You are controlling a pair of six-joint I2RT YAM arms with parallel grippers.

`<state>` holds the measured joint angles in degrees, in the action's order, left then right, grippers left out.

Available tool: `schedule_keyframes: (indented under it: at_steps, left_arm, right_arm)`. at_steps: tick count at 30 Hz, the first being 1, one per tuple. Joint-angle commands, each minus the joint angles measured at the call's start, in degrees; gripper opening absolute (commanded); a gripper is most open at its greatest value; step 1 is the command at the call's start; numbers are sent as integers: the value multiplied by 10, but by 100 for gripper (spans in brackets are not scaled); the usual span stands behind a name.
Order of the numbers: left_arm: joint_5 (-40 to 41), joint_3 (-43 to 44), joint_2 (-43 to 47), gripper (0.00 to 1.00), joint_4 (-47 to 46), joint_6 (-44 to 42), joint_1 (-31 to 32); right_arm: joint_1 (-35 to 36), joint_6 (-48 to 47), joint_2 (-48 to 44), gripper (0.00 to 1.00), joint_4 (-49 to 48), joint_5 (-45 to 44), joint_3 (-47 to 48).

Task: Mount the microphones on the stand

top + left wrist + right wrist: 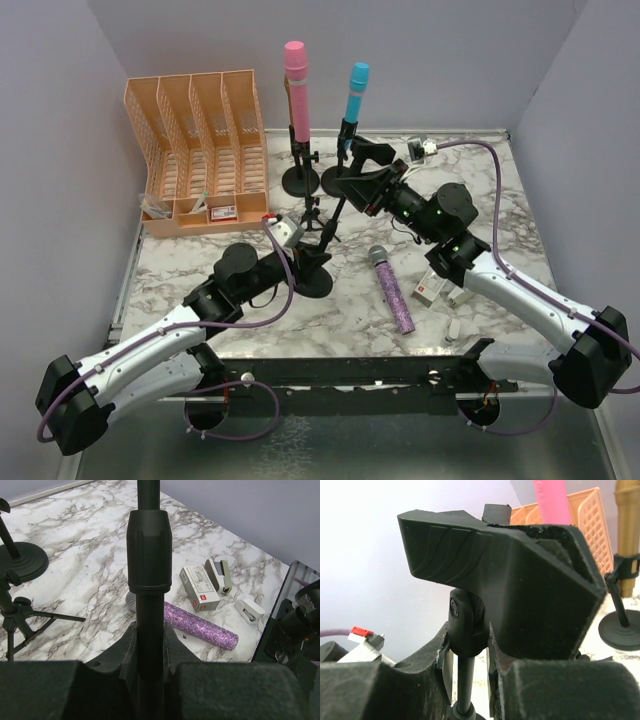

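**Two-arm hold on the empty stand.** The stand (322, 284), at the centre of the overhead view, is gripped at two heights. The left gripper (149, 645) is clamped on the pole (149, 615) just below the height collar (148, 550). This hold is judged to keep the base from tipping or turning while the top is worked.

In the right wrist view, the right gripper (467, 647) is closed around the swivel joint under the empty clip (510, 580), with a finger pressed to each side of it. This suggests that the clip's angle is being set to receive a microphone.

The purple microphone (393, 292) lies flat on the marble table (480, 200), to the lower right of centre. It is near the stand's base and just beside a white-and-red box (428, 292), and neither gripper touches it. It is judged to be the one left to mount.

The pink microphone (295, 80) and the blue microphone (356, 95) are seen upright on stands at upper centre. The gold microphone (626, 530) is seen upright in a clip at the right edge of the right wrist view.
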<state>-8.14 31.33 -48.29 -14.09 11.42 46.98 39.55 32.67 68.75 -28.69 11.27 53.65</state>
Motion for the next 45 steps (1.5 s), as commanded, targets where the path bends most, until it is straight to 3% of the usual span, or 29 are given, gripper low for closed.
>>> schedule_keyframes:
  at_steps: [1, 5, 9, 21, 25, 34, 40, 45]
  left_arm:
    - [15, -1, 24, 23, -63, 20, 1]
    - [29, -14, 43, 44, -61, 32, 1]
    - [67, -23, 85, 59, -22, 37, 1]
    - [139, -5, 206, 84, 48, 52, 1]
    - [141, 8, 203, 89, 57, 53, 1]
    - [138, 20, 181, 90, 62, 54, 1]
    - [94, 31, 194, 91, 38, 45, 1]
    - [53, 61, 192, 92, 49, 28, 1]
  right_arm:
    - [-1, -83, 10, 1, -28, 89, -18]
    - [0, -93, 16, 1, -70, 104, -45]
    - [4, -94, 36, 1, -102, 116, -53]
    - [42, -141, 90, 1, -246, 83, -112]
    - [61, -182, 124, 1, -295, 104, -114]
    - [78, -226, 165, 5, -314, 173, -113]
    - [93, -256, 182, 21, -283, 162, -118]
    - [99, -254, 181, 43, -270, 160, -125]
